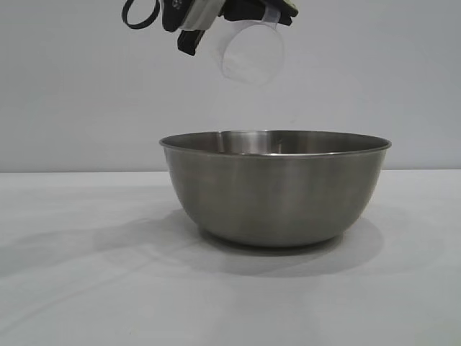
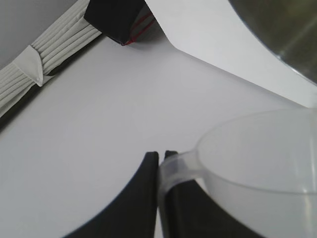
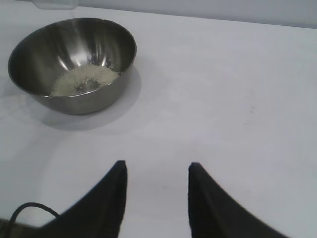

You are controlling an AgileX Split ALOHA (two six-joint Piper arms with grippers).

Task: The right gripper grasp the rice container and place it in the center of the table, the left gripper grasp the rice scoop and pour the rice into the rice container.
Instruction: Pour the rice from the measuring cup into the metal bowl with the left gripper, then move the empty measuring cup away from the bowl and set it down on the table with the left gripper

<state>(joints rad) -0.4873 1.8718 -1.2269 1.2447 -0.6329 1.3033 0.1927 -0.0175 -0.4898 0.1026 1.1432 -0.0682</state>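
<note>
The left gripper [image 2: 161, 163] has its two black fingers [image 2: 143, 198] pressed together on the loop handle of the rice scoop [image 2: 257, 163], a small translucent plastic cup. In the exterior view this gripper [image 1: 209, 32] hangs at the top of the scene, holding the scoop [image 1: 251, 52] in the air above the rice container [image 1: 275, 189], well clear of its rim and over its left half. The scoop is tipped onto its side, with its round opening turned toward the camera. No grains can be made out inside it.

The rice container is a large round stainless-steel bowl standing upright on the white worktop [image 1: 86, 288], near the middle of the exterior view. Seen from the right wrist camera, the bowl [image 3: 74, 64] holds a low heap of white rice [image 3: 84, 79] on its bottom.

The right gripper [image 3: 156, 178] is low over bare worktop [image 3: 223, 99], well apart from the bowl. Its two black fingers [image 3: 114, 198] are spread apart, with nothing between them.
</note>
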